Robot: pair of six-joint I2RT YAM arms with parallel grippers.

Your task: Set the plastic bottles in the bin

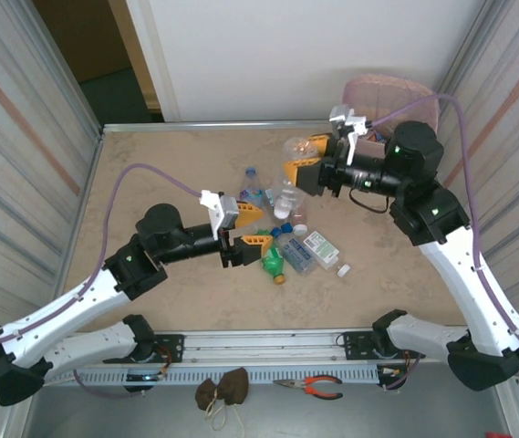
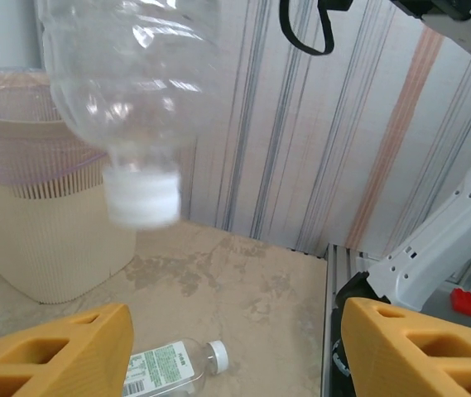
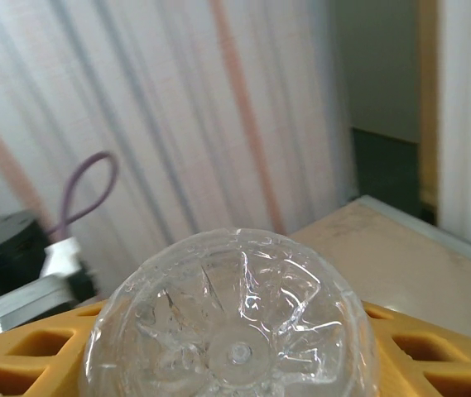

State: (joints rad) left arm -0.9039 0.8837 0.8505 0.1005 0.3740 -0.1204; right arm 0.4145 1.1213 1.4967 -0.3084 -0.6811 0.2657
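The right claw (image 1: 301, 170) pinches a clear, unlabelled plastic bottle (image 3: 231, 327) between its orange-yellow fingers. The bottle is lifted off the table, left of the bin. Its moulded, star-ribbed base faces the wrist camera and its white cap (image 2: 141, 198) hangs downward.

The left claw (image 2: 235, 351) is spread wide and empty, nearer and to the left of the held bottle.

The bin (image 1: 391, 96) stands at the far right corner. It is cream and tapered, with a slotted band under its rim and a thin translucent liner (image 2: 20, 124).

The other bottles (image 1: 282, 233) lie heaped mid-table on the beige marbled table (image 1: 168, 164), a green bottle (image 1: 273, 263) among them. One labelled bottle (image 2: 177, 368) is clear with a white cap. Its label is green and white, the print too small to read.
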